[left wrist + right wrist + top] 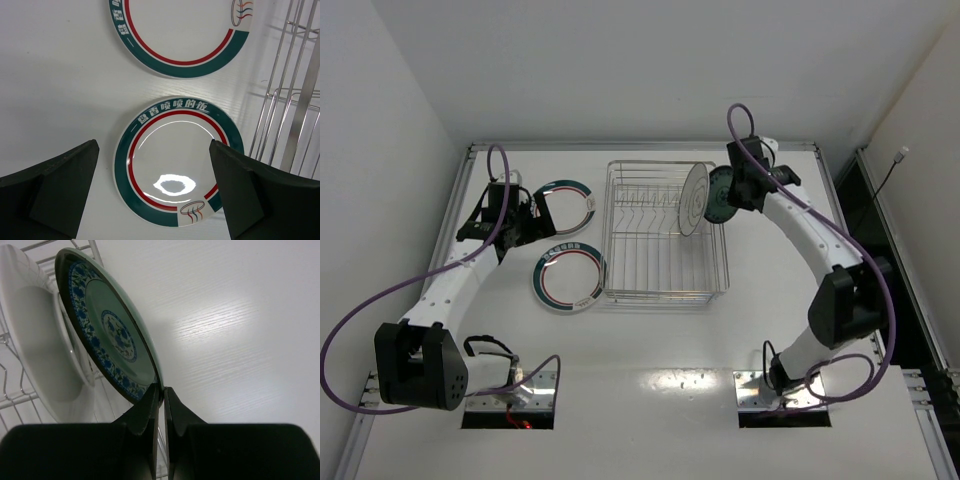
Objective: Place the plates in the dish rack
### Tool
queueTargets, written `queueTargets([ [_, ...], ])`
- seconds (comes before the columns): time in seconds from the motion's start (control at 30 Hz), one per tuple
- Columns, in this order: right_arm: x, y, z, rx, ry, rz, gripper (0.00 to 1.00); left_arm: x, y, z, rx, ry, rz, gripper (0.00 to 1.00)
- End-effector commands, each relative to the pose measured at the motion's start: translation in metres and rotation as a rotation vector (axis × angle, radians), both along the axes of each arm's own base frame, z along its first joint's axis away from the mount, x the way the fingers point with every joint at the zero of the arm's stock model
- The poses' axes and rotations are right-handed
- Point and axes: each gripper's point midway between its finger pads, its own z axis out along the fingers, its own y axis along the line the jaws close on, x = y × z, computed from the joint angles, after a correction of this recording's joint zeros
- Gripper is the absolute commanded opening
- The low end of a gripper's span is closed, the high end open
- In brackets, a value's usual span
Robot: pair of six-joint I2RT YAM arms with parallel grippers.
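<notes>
Right gripper (161, 390) pinches the upright teal-blue patterned round plate (112, 335), its lower rim hidden, at the silver wire dish rack's (665, 291) three o'clock end, perhaps just outside it. Left gripper (154, 146) gapes over two green-rimmed white plates (172, 155) lying at nine o'clock.

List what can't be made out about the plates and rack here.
Right wrist: teal plate, lower rim hidden by the right gripper; whether it sits between tines is unclear.
Right wrist: white plate cut by the left edge, partly behind the teal plate.
Left wrist: far green-rimmed plate cut by the top edge; rack shows only a few wires at the right edge.
</notes>
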Motion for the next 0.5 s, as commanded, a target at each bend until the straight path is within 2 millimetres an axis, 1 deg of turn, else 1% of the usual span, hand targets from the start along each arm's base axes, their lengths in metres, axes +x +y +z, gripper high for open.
queueTargets([
  [0.0,0.009,0.002,0.015,-0.085,-0.026,-0.031,0.0,0.011,-0.003,0.02,0.003,-0.062,-0.018,0.91],
  [0.03,0.014,0.006,0.018,-0.091,-0.035,-0.029,0.0,0.011,-0.003,0.02,0.003,-0.062,-0.018,0.91],
  [0.1,0.014,0.014,0.018,-0.119,-0.022,-0.015,0.0,0.011,-0.003,0.02,0.003,-0.062,-0.018,0.91],
  [0.13,0.019,0.019,0.026,-0.123,-0.038,-0.013,0.0,0.011,-0.003,0.02,0.003,-0.062,-0.018,0.91],
  [0.17,0.019,0.019,0.017,-0.164,-0.003,-0.016,0.0,0.011,-0.003,0.02,0.003,-0.062,-0.018,0.91],
  [0.2,0.02,0.027,0.017,-0.177,0.002,-0.002,0.0,0.011,-0.003,0.02,0.003,-0.062,-0.018,0.91],
  [0.27,0.024,0.033,0.014,-0.219,0.02,0.001,0.0,0.011,-0.003,0.02,0.003,-0.062,-0.018,0.91],
  [0.3,0.026,0.041,0.018,-0.227,0.01,0.01,0.0,0.011,-0.003,0.02,0.003,-0.062,-0.018,0.91],
  [0.33,0.026,0.043,0.017,-0.242,0.012,0.005,0.0,0.011,-0.003,0.02,0.003,-0.062,-0.018,0.91],
  [0.37,0.023,0.039,0.018,-0.291,0.024,-0.008,0.0,0.011,-0.003,0.02,0.003,-0.062,-0.018,0.91],
  [0.4,0.022,0.043,0.019,-0.315,0.021,-0.002,0.0,0.011,-0.003,0.02,0.003,-0.062,-0.018,0.91],
  [0.43,0.021,0.036,0.022,-0.351,0.019,-0.023,0.0,0.011,-0.003,0.02,0.003,-0.062,-0.018,0.91],
  [0.47,0.019,0.038,0.02,-0.358,0.018,-0.025,0.0,0.011,-0.003,0.02,0.003,-0.062,-0.018,0.91],
])
